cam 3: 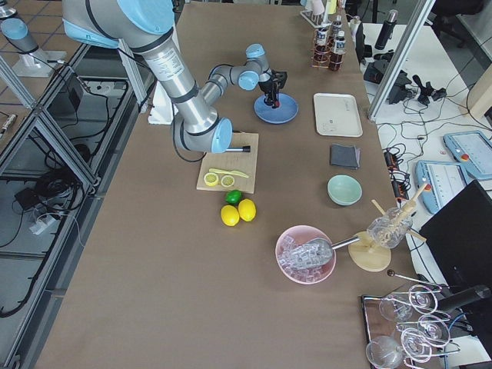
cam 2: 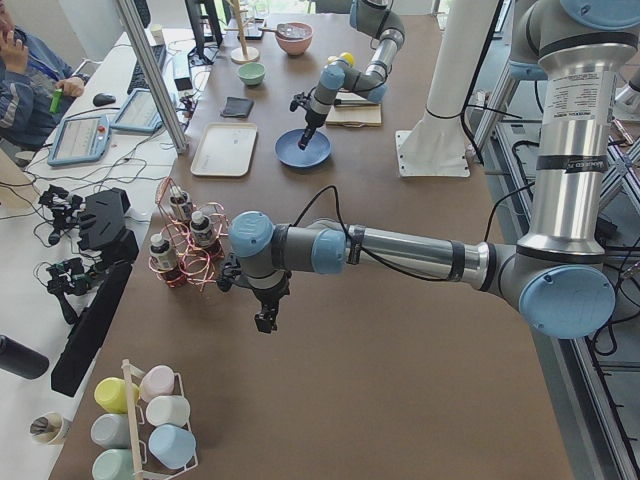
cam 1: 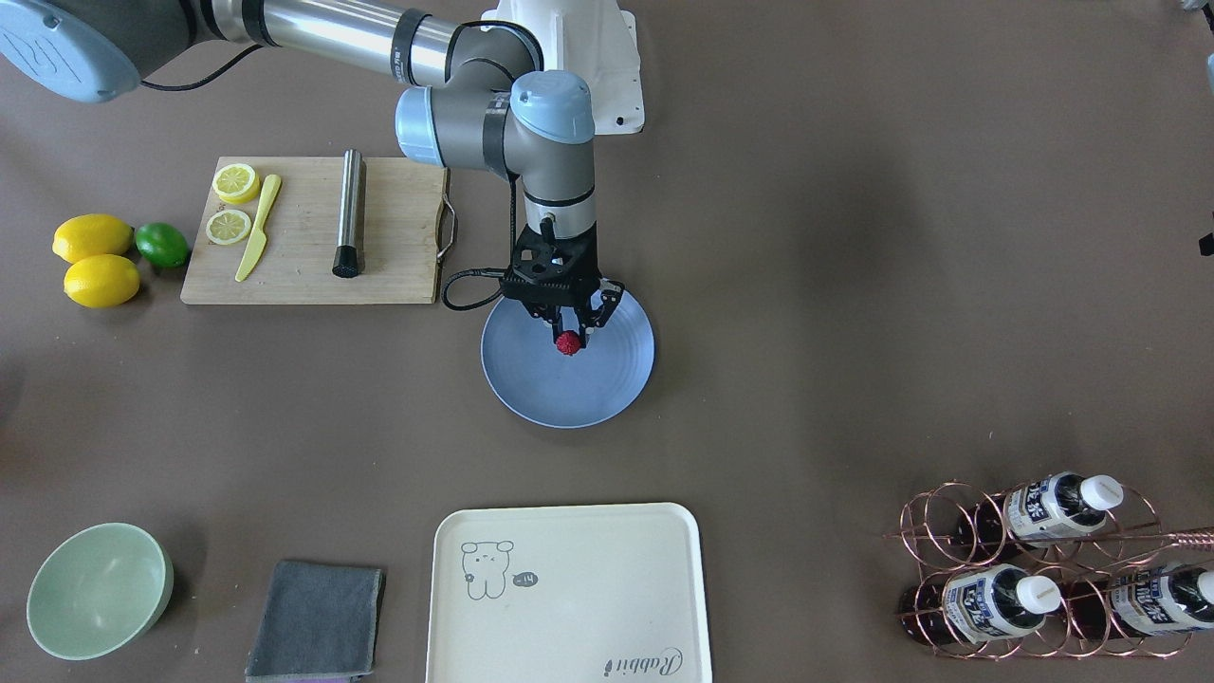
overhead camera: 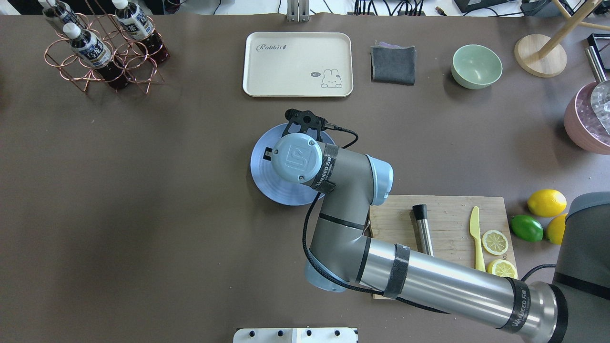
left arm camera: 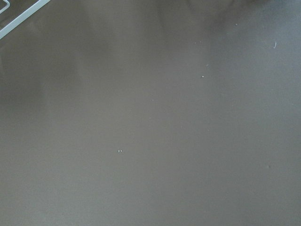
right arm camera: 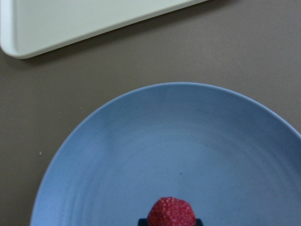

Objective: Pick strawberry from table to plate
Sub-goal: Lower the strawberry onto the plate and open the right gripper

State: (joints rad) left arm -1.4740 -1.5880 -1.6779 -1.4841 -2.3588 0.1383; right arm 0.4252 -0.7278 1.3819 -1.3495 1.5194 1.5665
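Right gripper: the two-finger right gripper (cam 1: 572, 330) points down at a slant, its fingers closed narrowly on the berry.
Strawberry: the small dark-red bumpy strawberry (cam 1: 568, 343) sits between the fingertips, over the middle of the round periwinkle-blue shallow plate (cam 1: 531, 384). You cannot tell whether it touches the plate.
Step in hand: release onto the plate, by judgement.
Procedure: bring the berry down to the plate surface, then open the fingers slowly, because a round berry is likely to roll if dropped. Withdraw straight up.
Left gripper: the left gripper (cam 2: 266, 318) hangs over the bare matte brown-grey table (cam 1: 854, 332), well apart from the plate. You cannot tell how far it is open.
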